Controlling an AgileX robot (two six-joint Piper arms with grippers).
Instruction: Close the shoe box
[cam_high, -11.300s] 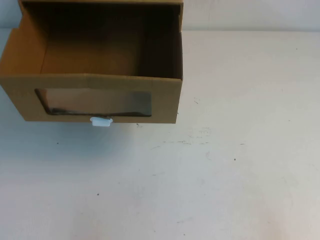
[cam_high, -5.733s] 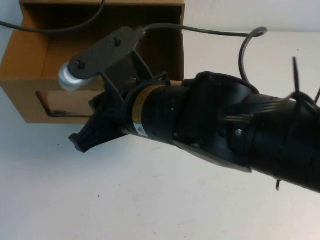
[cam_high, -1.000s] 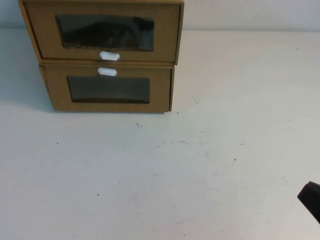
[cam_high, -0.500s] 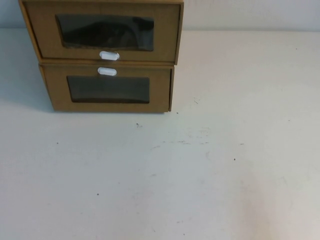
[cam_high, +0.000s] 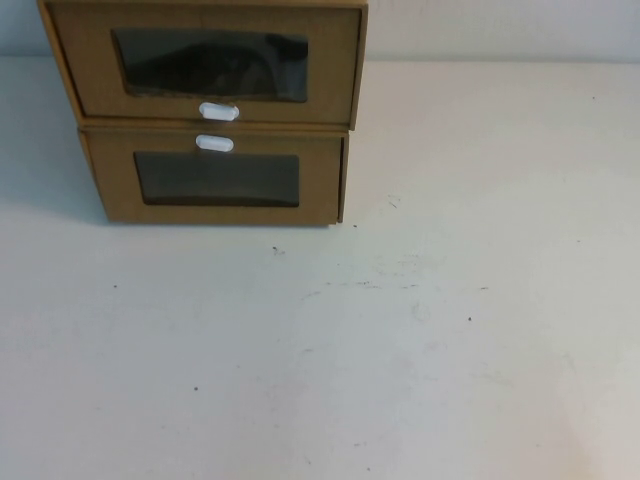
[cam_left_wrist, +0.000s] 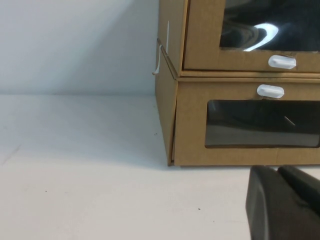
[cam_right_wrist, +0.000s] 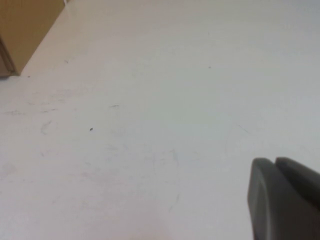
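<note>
Nearest the camera in the high view lies the bare white tabletop (cam_high: 420, 360), scuffed with faint grey marks and a few dark specks; neither arm shows in that frame. The black left gripper (cam_left_wrist: 282, 205) appears only in its wrist view, low over the table well back from the boxes, its fingers pressed together. The black right gripper (cam_right_wrist: 285, 197) hangs over open table, well away from the boxes, fingers likewise closed on nothing.

Farther back, in the upper left of the high frame, stand two stacked boxes. The lower brown cardboard box (cam_high: 215, 178) has its white tab above its window. On it rests the brown cardboard drawer-style shoe box (cam_high: 205, 65), pushed flush shut, its windowed front and small white pull tab (cam_high: 218, 112) facing the camera, long axis running left to right.
</note>
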